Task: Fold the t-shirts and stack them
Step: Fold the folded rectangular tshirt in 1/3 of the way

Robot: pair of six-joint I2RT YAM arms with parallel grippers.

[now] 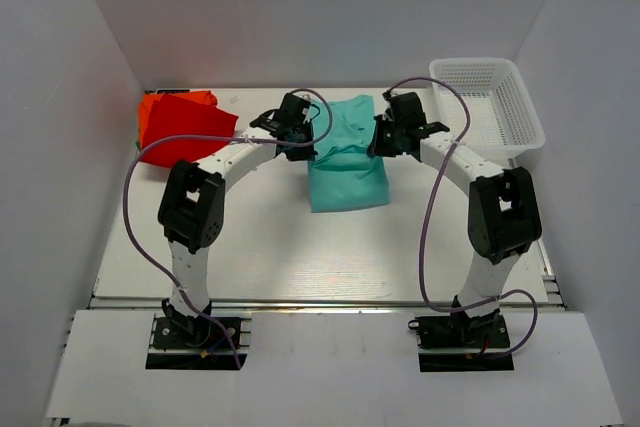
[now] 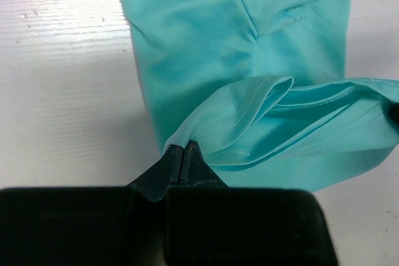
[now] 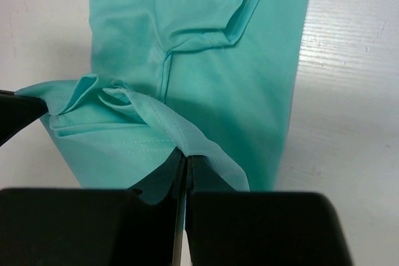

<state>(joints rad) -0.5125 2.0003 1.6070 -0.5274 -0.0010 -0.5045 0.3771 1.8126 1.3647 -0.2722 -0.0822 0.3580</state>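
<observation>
Teal cloth is filling both wrist views, and its far end is getting cut off at the top of each one. From above, the two arms are hiding the sides of the teal t-shirt (image 1: 348, 175), and the fingertips are too small to make out there. Up close, the left gripper (image 2: 185, 149) is pinching the shirt's stitched edge, its jaws pressed tight on the cloth. The right gripper (image 3: 186, 155) is pinching the edge on the other side, its jaws pressed together too. Between them the cloth is rising in soft, loose folds above the smooth, flat part lying mid-way across the white table (image 1: 300, 247). Far left, the red t-shirt (image 1: 185, 132) is lying flat with an orange edge (image 1: 150, 107) peeking out. Far right, a white mesh basket (image 1: 490, 97) is sitting.
</observation>
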